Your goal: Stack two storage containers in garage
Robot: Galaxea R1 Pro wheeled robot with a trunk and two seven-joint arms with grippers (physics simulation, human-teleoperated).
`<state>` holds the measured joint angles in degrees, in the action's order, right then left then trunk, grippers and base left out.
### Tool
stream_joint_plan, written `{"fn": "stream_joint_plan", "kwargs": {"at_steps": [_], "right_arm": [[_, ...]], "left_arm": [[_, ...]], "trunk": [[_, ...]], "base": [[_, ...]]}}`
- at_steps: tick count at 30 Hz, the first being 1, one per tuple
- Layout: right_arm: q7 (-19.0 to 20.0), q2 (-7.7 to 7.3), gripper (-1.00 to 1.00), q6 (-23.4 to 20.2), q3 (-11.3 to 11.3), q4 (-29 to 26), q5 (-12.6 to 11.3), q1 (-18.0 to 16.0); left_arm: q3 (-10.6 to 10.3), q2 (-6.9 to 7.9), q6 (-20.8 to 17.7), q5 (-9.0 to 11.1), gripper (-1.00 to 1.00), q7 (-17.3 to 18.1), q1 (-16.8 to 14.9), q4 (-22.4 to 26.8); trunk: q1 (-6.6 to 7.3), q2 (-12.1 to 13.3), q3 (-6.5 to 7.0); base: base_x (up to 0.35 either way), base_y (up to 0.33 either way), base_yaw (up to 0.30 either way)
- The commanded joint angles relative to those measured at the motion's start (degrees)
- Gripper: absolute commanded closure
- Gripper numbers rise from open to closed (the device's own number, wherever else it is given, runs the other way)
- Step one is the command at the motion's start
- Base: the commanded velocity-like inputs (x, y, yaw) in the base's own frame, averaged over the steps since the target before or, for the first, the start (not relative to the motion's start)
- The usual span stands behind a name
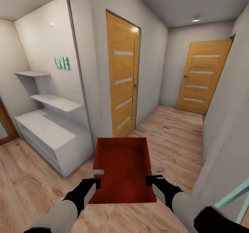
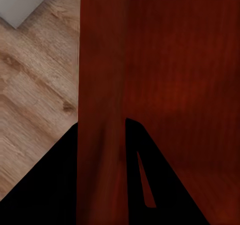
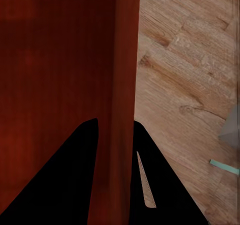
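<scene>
Red-orange plastic is sitting square in front of me: I'm carrying one storage container (image 1: pixel 122 172) between both arms, held clear above the wood-plank floor (image 1: pixel 173 129) in a hallway. The left gripper (image 1: pixel 92 180) is gripping the bin's left wall and the right gripper (image 1: pixel 154 177) the right wall, both near the edge closest to me. In each wrist view the wall runs up between the two dark fingers (image 2: pixel 55 190), so I'm reading both sets of jaws as clamped on the rim, one finger inside the bin and one outside. Pinching opposite walls is keeping the open top level and the load centred on the trunk, which I judge is the reason for holding it this way while driving.

The room is a narrow passage with pale walls. A white shelf unit (image 1: pixel 52 132) with teal letters above it is standing at my left, a honey-wood door (image 1: pixel 122 77) with frosted strips is just ahead on the left wall, and a second matching door (image 1: pixel 202 75) is closing off the far end. This floor is light wood, not concrete, so I'm judging I'm not in the garage yet.
</scene>
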<state>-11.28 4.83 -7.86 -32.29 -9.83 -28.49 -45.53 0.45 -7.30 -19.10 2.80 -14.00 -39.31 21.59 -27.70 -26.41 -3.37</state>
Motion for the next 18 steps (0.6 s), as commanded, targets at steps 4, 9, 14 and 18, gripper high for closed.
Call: {"fn": "stream_joint_plan", "kwargs": {"at_steps": [4,9,14,18], "right_arm": [[-0.3,-0.62,1.00,1.5,-0.1,-0.3,0.4,-0.1],[-0.3,-0.61,1.00,1.5,-0.1,-0.3,0.4,-0.1],[-0.3,-0.61,1.00,1.5,-0.1,-0.3,0.4,-0.1],[-0.3,-0.61,1.00,1.5,-0.1,-0.3,0.4,-0.1]], "left_arm": [[-0.3,1.59,-0.3,1.0,1.00,-0.4,0.0,-0.1],[-0.3,1.59,-0.3,1.0,1.00,-0.4,0.0,-0.1],[-0.3,1.59,-0.3,1.0,1.00,-0.4,0.0,-0.1],[-0.3,1.59,-0.3,1.0,1.00,-0.4,0.0,-0.1]], "trunk": [[-0.06,-0.1,-0.12],[-0.06,-0.1,-0.12],[-0.06,-0.1,-0.12],[-0.06,-0.1,-0.12]], "base": [[0.321,0.000,-0.241],[0.321,0.000,-0.243],[0.321,0.000,-0.243],[0.321,0.000,-0.243]]}}
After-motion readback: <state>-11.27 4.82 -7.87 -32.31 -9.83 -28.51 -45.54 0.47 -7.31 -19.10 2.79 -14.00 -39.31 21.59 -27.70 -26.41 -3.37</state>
